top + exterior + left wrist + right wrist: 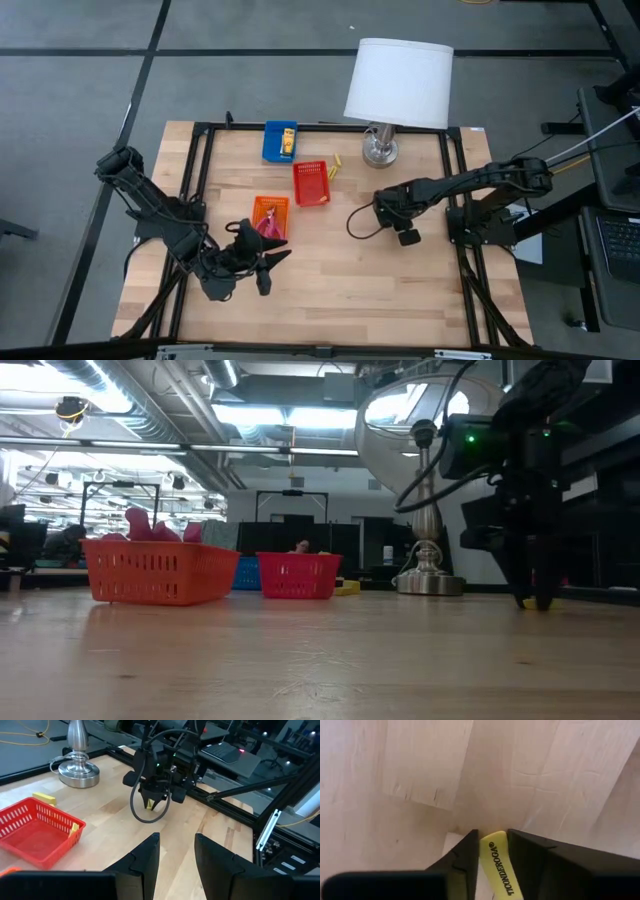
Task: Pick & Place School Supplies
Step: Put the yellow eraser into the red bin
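Between right tool point(492, 851) fingers, yellow stub point(499, 865) lettered, unseen from overhead

Bare tabletop point(330, 270) between arms; lamp point(385, 100) behind.

Yellow stub point(498, 865) — black lettering; red tray point(311, 183)

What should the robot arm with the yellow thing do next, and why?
Probably lift straight up. The right end effector is pinched on a yellow Ticonderoga-marked stub right down at the wooden table, so it needs clearance before carrying it toward the red tray.
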`<state>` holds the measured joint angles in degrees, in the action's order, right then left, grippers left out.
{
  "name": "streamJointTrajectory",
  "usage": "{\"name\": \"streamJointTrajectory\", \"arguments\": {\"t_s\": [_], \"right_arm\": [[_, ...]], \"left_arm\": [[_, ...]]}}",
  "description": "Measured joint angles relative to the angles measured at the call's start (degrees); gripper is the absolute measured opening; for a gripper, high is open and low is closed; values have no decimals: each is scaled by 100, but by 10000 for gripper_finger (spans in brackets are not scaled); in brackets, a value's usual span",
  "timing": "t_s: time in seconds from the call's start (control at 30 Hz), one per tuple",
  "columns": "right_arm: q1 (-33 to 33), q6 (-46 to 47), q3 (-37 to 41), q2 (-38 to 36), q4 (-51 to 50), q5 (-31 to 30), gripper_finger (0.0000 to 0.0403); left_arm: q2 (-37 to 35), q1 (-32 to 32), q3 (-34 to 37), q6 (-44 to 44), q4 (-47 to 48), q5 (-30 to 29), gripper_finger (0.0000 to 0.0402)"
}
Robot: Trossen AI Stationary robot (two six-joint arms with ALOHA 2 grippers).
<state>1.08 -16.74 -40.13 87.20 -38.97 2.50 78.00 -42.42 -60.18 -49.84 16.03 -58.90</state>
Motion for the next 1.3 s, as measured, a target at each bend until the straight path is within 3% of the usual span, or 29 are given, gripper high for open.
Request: {"name": "streamJointTrajectory", "arguments": {"t_s": [0.2, 0.37, 0.6, 0.73, 1.0, 1.3], "right_arm": [[-42, 288, -235, 40, 143, 189, 67], [-100, 433, -1039, 33, 613, 193, 61], [-2, 539, -2270, 26, 1784, 117, 15], [206, 541, -2617, 120, 1534, -34, 6], [166, 252, -1909, 142, -124, 416, 69], [58, -124, -620, 138, 460, 391, 143]], "left_arm": [[0, -30, 0, -35, 2, -13, 118], [0, -30, 0, -76, 27, -123, 118], [0, -30, 0, -209, 90, -314, 118], [0, -30, 0, -255, 92, -316, 118], [0, -199, 0, -537, 315, -345, 118], [0, -372, 0, -800, 420, -464, 118]]}}
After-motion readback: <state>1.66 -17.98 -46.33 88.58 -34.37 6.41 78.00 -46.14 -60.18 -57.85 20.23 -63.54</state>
